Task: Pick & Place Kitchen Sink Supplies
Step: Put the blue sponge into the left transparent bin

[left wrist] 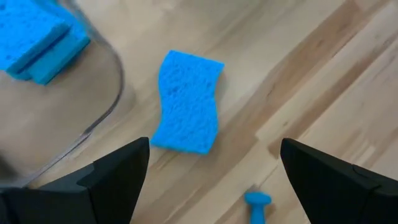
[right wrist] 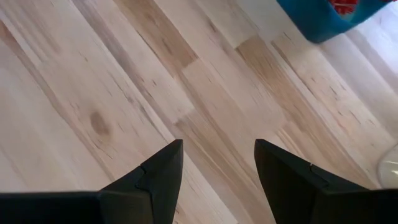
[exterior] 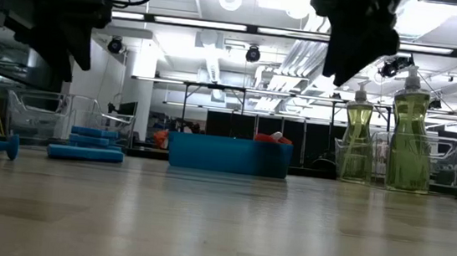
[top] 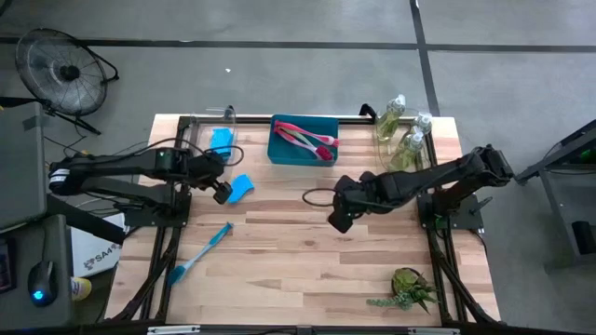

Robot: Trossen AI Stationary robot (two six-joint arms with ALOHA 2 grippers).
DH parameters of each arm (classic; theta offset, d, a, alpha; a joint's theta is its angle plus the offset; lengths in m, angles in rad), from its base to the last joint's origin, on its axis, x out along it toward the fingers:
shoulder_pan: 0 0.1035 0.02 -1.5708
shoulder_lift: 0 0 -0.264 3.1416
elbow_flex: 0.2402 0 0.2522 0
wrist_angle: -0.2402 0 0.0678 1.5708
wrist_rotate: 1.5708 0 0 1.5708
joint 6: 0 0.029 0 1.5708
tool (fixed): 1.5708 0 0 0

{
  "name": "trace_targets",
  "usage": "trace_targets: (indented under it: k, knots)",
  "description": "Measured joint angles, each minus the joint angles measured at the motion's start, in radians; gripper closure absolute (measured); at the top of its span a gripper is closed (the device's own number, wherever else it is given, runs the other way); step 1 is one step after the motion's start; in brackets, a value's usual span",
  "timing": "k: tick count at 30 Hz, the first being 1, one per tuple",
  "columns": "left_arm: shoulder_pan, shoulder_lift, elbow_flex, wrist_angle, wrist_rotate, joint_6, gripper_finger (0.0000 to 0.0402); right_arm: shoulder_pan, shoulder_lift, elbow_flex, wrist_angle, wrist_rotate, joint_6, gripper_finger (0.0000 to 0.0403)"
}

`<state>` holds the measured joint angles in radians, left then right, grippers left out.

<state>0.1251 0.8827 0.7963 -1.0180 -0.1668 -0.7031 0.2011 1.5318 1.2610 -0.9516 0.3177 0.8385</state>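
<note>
A wavy blue sponge [top: 240, 186] [left wrist: 186, 102] lies flat on the wooden table. My left gripper [top: 221, 192] [left wrist: 211, 180] hangs open just left of it and above it, touching nothing. More blue sponges [top: 221, 140] [left wrist: 34, 34] sit in a clear bin at the back left. A blue dish brush [top: 200, 253] lies on the table nearer the front. Pink-red brushes [top: 312, 140] lie in the blue tray [top: 276, 154]. Bottles of yellow-green liquid [top: 402, 135] [exterior: 410, 141] stand at the back right. My right gripper [top: 337, 220] [right wrist: 217, 168] hovers open over bare wood at mid-table.
A small spiky green plant [top: 410, 288] sits at the front right. A black cable loop [top: 317, 195] hangs in the air near the right gripper. The clear bin's wall [left wrist: 106, 106] stands close beside the loose sponge. Bare wood stretches across the middle and front.
</note>
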Motion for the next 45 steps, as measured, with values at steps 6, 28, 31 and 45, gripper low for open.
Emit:
trace_targets:
  k: [6,28,31,45]
  knots:
    - [-0.085,0.056,-0.062,0.068,-0.039,-0.003,0.0044,0.05,0.0,0.0,-0.013,0.035,0.0,0.021]
    - [-0.184,0.489,-0.066,0.23,-0.214,0.227,0.0044,0.118,0.0,0.0,-0.032,0.071,0.081,0.021]
    - [-0.184,0.52,-0.066,0.235,-0.194,0.201,0.0044,0.123,0.0,0.0,-0.031,0.071,0.084,0.021]
    - [-0.184,0.571,-0.066,0.286,-0.098,0.141,0.0044,0.129,0.0,0.0,-0.031,0.043,0.106,0.021]
